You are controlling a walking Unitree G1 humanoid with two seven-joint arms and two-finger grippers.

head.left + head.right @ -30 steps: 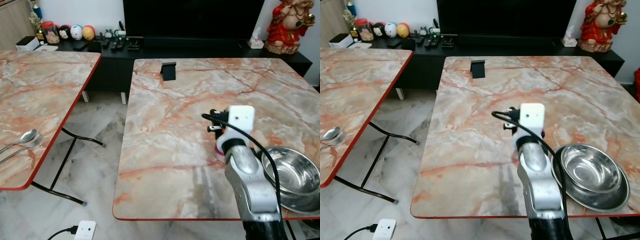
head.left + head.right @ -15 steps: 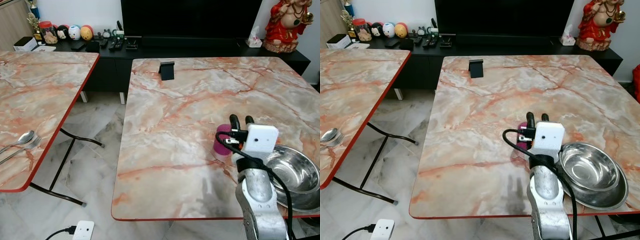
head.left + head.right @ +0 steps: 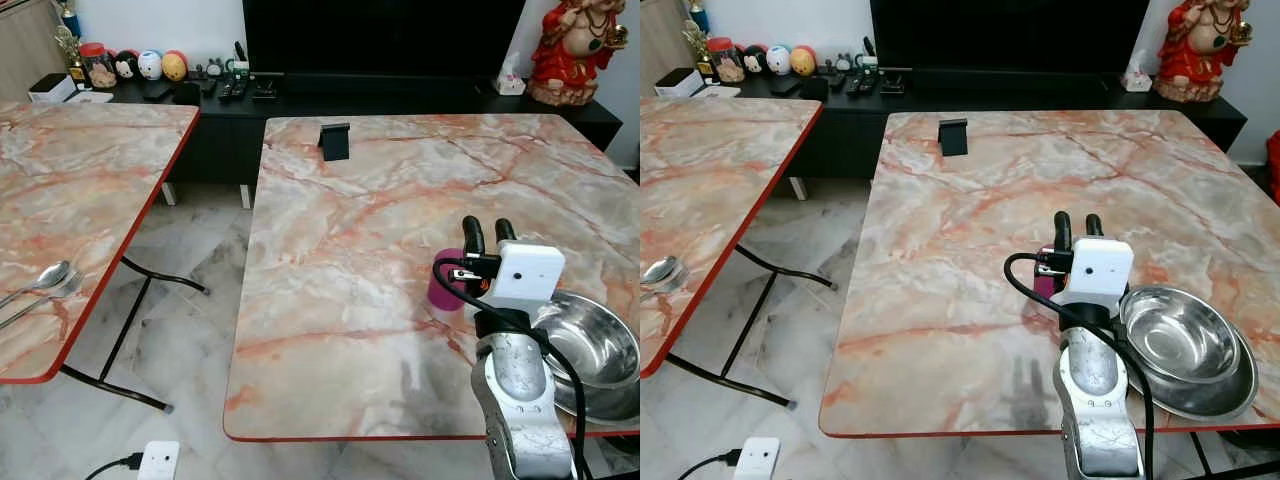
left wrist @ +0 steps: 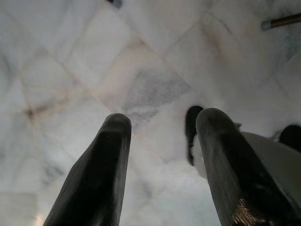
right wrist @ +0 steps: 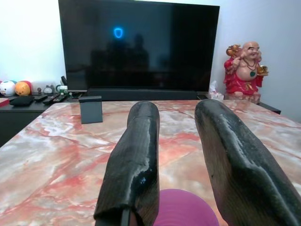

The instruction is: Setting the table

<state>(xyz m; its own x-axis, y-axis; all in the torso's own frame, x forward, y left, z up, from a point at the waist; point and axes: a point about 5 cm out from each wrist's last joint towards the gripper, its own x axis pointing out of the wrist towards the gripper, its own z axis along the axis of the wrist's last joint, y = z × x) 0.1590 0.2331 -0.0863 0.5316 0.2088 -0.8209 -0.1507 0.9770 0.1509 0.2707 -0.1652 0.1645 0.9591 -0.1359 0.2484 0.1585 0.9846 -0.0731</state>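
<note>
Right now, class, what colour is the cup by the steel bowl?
The cup is magenta-pink, clearest in the left eye view.

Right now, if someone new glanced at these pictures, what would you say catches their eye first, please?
Most likely the right gripper, raised on its silver arm above the right marble table, fingers open just over a small purple cup. Beside the cup, at the table's near right corner, sits a shiny steel bowl. Further back, a big dark TV and a red figurine stand on the low black cabinet.
</note>
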